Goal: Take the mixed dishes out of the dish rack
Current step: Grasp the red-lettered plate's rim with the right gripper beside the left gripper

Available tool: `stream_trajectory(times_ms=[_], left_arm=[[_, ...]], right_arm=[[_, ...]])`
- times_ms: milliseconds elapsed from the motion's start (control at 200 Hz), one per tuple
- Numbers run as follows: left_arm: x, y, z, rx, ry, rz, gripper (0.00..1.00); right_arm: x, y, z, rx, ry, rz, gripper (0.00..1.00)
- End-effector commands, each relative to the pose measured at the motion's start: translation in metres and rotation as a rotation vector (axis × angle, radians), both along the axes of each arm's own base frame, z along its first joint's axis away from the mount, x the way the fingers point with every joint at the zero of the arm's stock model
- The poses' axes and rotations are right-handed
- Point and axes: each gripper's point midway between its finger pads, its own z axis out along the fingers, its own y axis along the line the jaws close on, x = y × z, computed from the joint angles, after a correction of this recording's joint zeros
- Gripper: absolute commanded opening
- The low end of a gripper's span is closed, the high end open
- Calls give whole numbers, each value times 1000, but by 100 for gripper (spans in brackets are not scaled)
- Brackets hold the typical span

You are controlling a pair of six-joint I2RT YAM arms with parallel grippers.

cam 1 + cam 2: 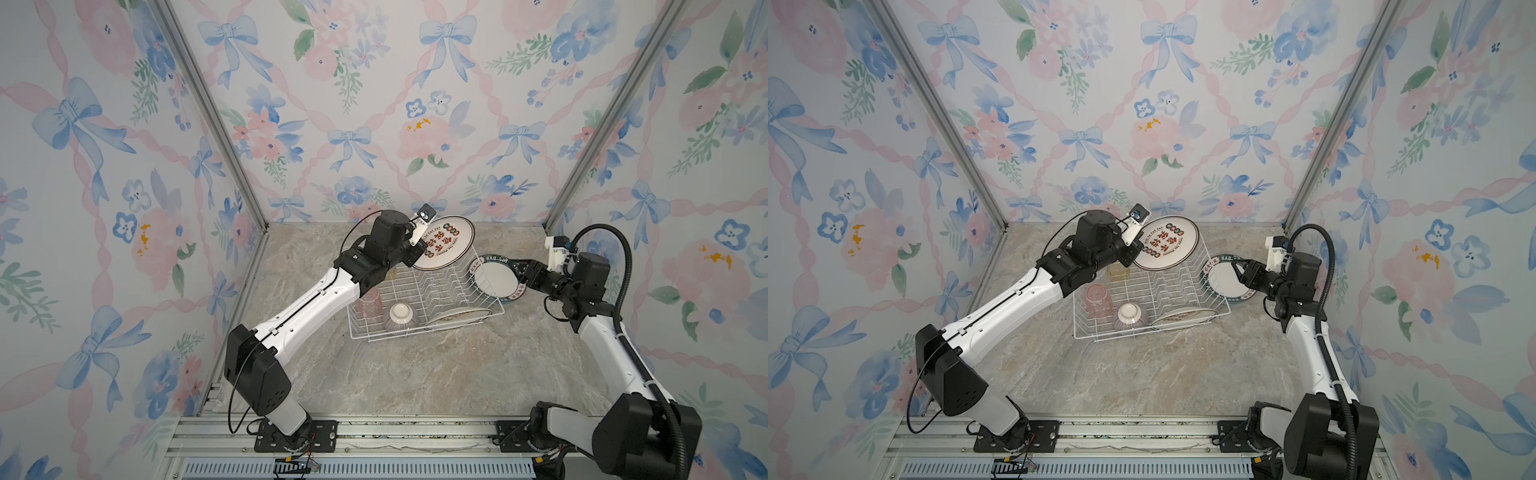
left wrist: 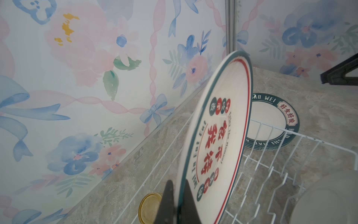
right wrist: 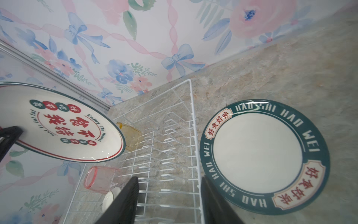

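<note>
One plate is clamped above the rack by the left gripper; fingers of the right gripper are spread.

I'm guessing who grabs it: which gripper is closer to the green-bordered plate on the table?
Right. The right gripper hovers at the edge of the green-bordered plate; the left gripper, across the dish rack, holds the red-lettered plate.

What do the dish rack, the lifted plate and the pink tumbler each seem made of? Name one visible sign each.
Dish rack: probably white-coated metal wire; thin bent rods. Lifted plate: glazed ceramic or melamine; smooth printed face with a glossy highlight. Pink tumbler: tinted glass or clear plastic; see-through, ribbed wall.
</note>
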Motion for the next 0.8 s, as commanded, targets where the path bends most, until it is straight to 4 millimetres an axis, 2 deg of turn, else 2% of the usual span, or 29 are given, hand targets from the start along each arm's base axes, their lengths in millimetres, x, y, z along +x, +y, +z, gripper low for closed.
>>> stream_trajectory(times_ms=[0,160,405,585,795], left_arm=[[-24,-10,38,-221,67,-147,0],[-29,-11,43,-313,151,-229,0],[-28,-18,33,-355,238,-297,0],[-30,-27,30,-374,281,-352,0],[-30,-38,24,-388,322,-405,0]], right_arm=[[-11,27,32,40,-150,147,54],[-19,47,48,85,-232,246,53],[-32,75,68,115,-327,372,50],[-34,86,69,107,-329,412,48],[-36,97,70,115,-335,454,38]])
